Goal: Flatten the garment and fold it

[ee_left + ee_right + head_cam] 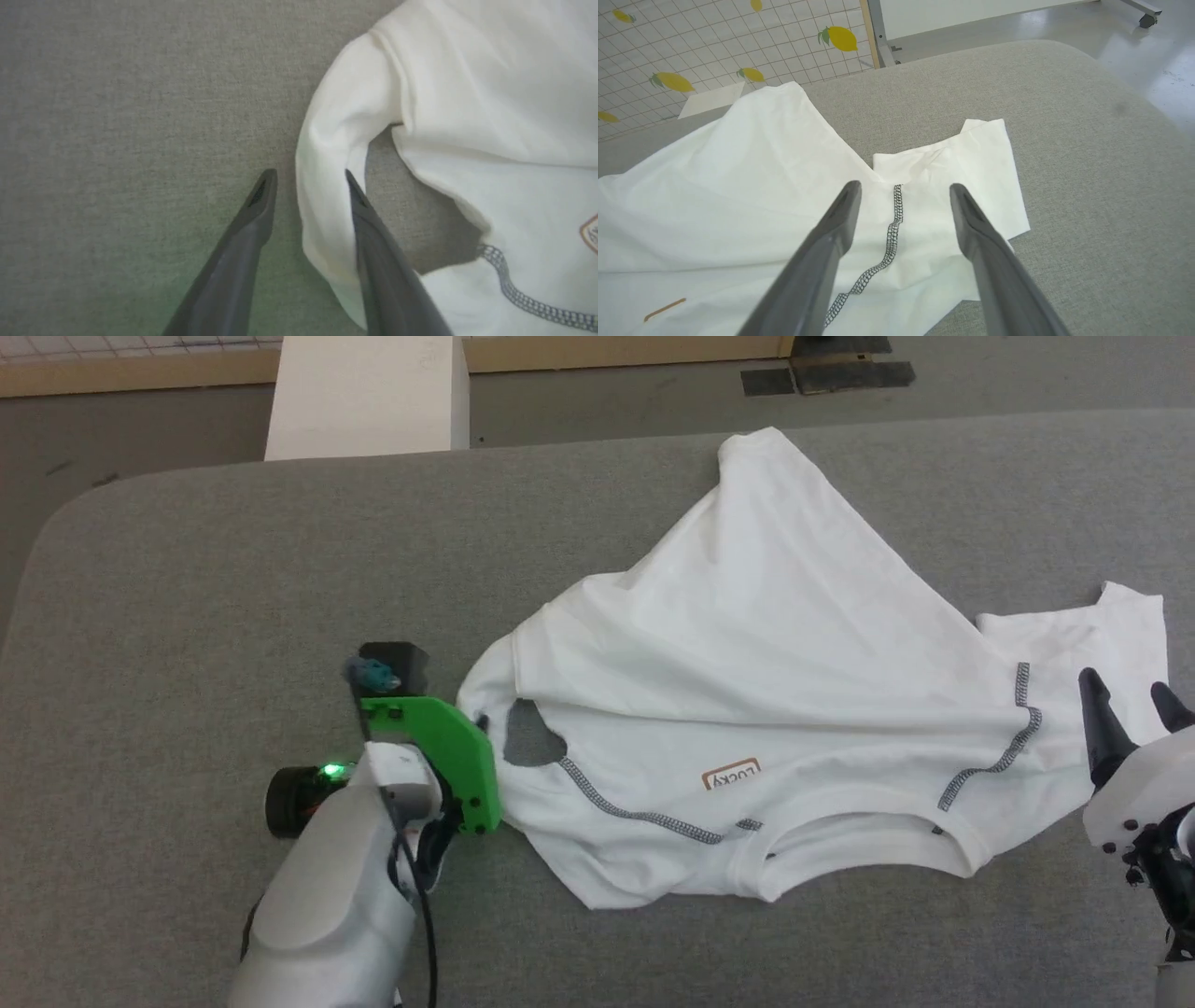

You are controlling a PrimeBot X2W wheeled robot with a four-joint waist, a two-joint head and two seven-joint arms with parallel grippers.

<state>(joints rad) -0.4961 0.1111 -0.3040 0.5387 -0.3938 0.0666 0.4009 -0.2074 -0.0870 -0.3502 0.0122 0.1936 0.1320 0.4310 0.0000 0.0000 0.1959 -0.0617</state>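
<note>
Centre to right of the head view, on the grey table [187, 616]: the shirt [766, 644]. Lies rumpled and unfolded, one corner pointing toward the top of the frame, neckline near the bottom edge, a sleeve spread out at far right. Shows a small tan print [731, 775] at lower centre and dark stitching [1023, 691] curving at right.

Centre bottom of the left wrist view: left gripper [309, 179], fingers apart. Straddles a rolled fold at the shirt's end, one finger [252, 219] over bare table, the other [373, 233] on the fold's far side. Not clamped on the cloth.

At the right edge of the head view: right gripper [1125, 686], fingers spread wide. Hangs over the sleeve; not touching the cloth. In the right wrist view, frames the stitching between its two fingers.

Top left of the head view, beyond the table: a white box [369, 392].
</note>
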